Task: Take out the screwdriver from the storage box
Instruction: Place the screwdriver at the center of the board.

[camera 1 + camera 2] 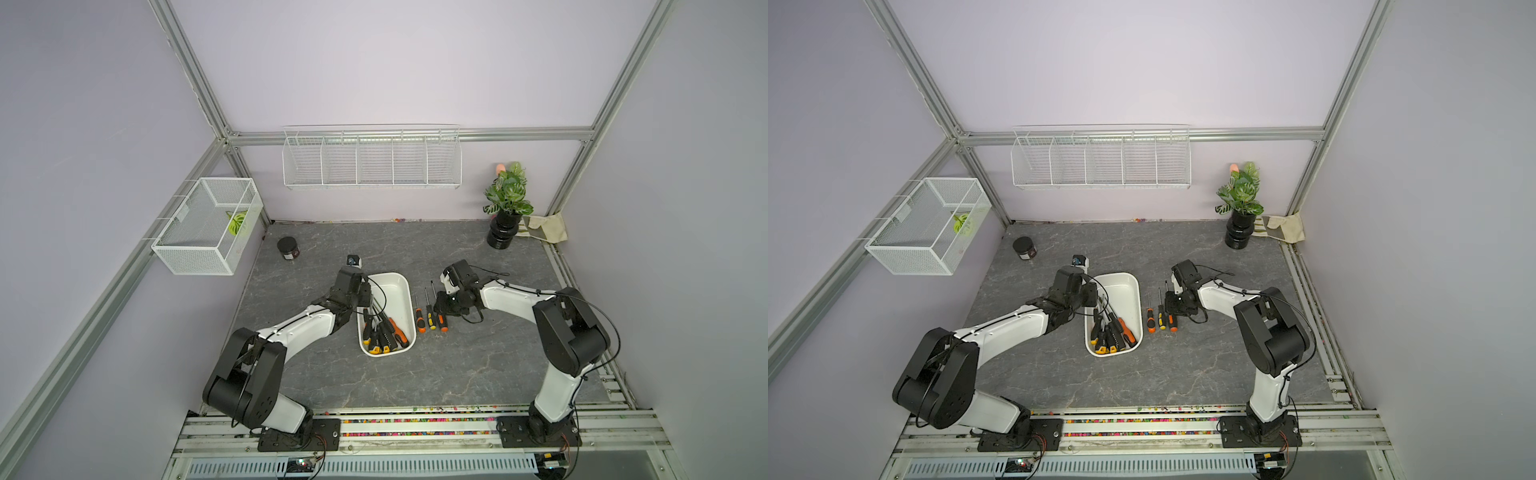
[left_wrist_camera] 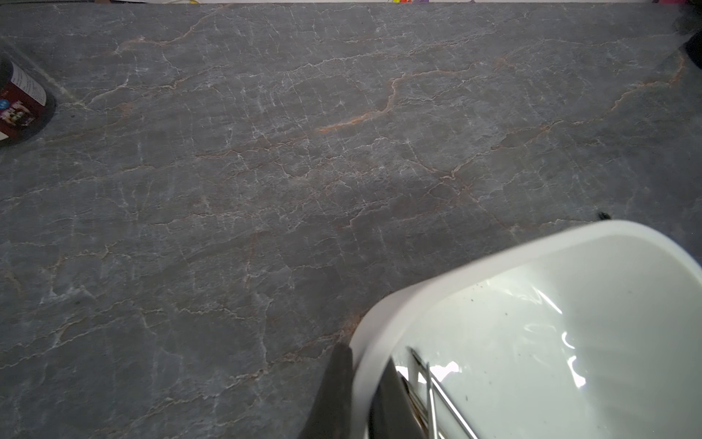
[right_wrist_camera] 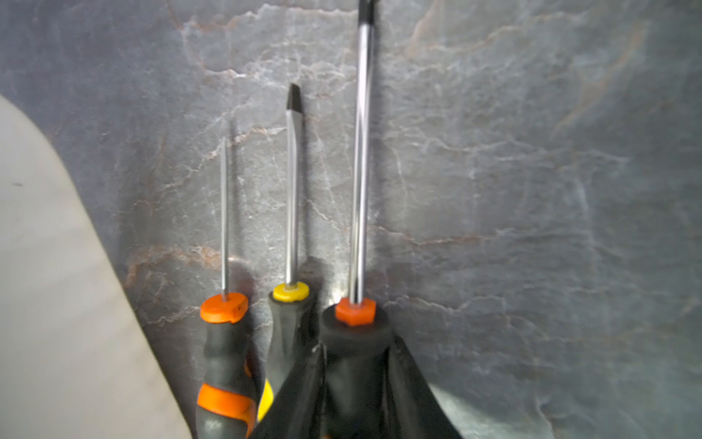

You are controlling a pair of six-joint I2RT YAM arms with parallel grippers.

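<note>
The storage box [image 1: 405,291] [image 1: 1136,291] is a shallow white tub at mid-table in both top views, with several black, orange and yellow screwdrivers [image 1: 384,330] [image 1: 1113,332] piled at its near end. My left gripper [image 1: 365,301] [image 2: 364,357] is shut on the box's left wall [image 2: 494,262], one finger outside and one inside. Three screwdrivers lie side by side on the table right of the box. My right gripper [image 1: 444,307] [image 3: 357,349] sits low over the rightmost one, its fingers tight on both sides of the black handle with the orange collar [image 3: 355,327]. That screwdriver's long shaft [image 3: 361,171] points away.
A black jar [image 1: 288,248] stands at the back left and a potted plant [image 1: 508,203] with a cloth bag [image 1: 546,227] at the back right. A white wire-mesh basket [image 1: 208,224] hangs on the left wall, a long wire rack [image 1: 372,158] on the back wall.
</note>
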